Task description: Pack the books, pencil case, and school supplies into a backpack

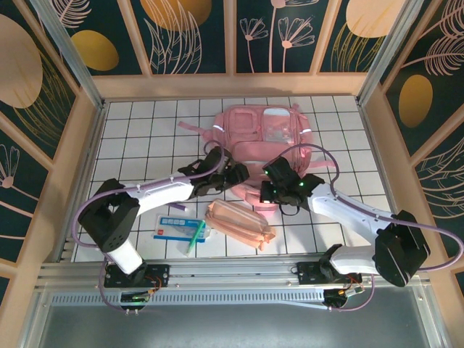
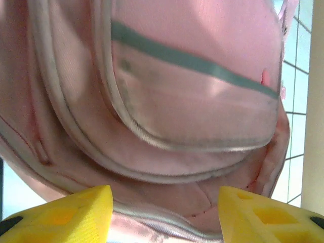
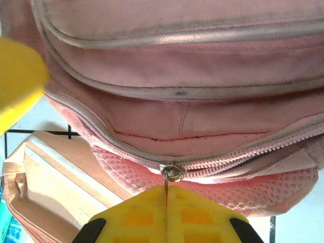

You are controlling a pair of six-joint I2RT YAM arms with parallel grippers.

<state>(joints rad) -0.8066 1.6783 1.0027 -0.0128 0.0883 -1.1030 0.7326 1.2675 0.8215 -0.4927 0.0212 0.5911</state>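
My left fingers [image 1: 235, 174] stand wide at the near edge of the backpack [image 1: 264, 130]. My right fingers [image 3: 166, 207] pinch its zip pull [image 3: 172, 172]. The pencil case [image 1: 239, 225] lies just nearer to me than they are, with the packet [image 1: 172, 226] and pen [image 1: 194, 238] to its left. The gridded surface [image 1: 130, 145] is open leftward up to the wall [image 1: 88, 145].

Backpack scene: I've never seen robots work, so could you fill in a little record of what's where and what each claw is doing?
backpack: pink, lying on the table, far middle
left claw: open, at the backpack's near edge, holding nothing
right claw: shut on the zipper pull
pencil case: on the table, not packed
packet: left of the pencil case
pen: green, at the packet's right end
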